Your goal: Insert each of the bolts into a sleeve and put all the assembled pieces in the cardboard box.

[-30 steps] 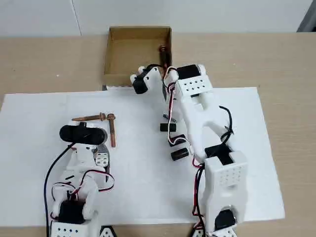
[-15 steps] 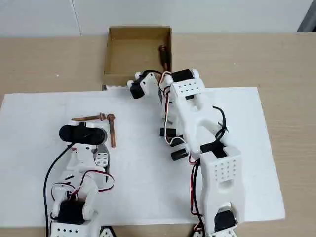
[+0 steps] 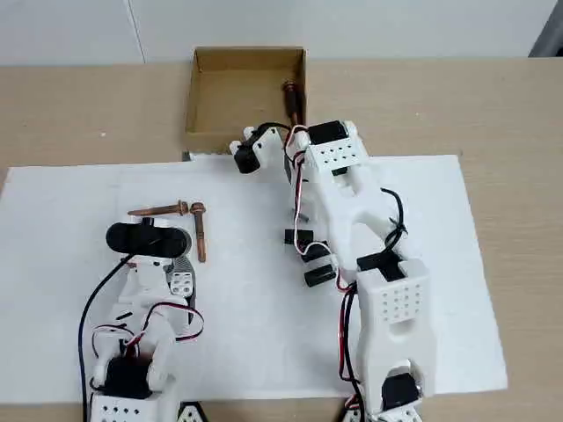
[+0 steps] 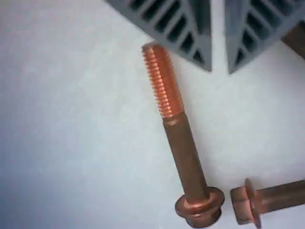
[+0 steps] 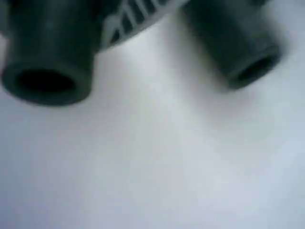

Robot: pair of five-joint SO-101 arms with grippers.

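Note:
Two copper bolts lie on the white paper with their heads nearly touching: one [image 3: 199, 232] [image 4: 180, 138] and another [image 3: 158, 210] [image 4: 267, 200]. My left gripper [image 3: 183, 264] [image 4: 218, 62] sits just past the first bolt's threaded tip, shut with nothing in it. Three black sleeves [image 3: 297, 236] [image 3: 319, 274] lie beside my right arm [image 3: 339, 163]. The right wrist view has two sleeves [image 5: 47, 62] [image 5: 243, 52] close up, with a ribbed part of my right gripper [image 5: 138, 12] between them. A third bolt [image 3: 293, 101] rests at the right wall of the cardboard box [image 3: 204, 97].
The white paper [image 3: 70, 290] covers most of the wooden table [image 3: 493, 105]. The box stands just beyond the paper's far edge. Bare paper stretches to the left of the left arm [image 3: 141, 343] and between the two arms.
My right arm is still by the box, in about the same place. The bolt at the box's right wall stayed in place. The left arm has not moved.

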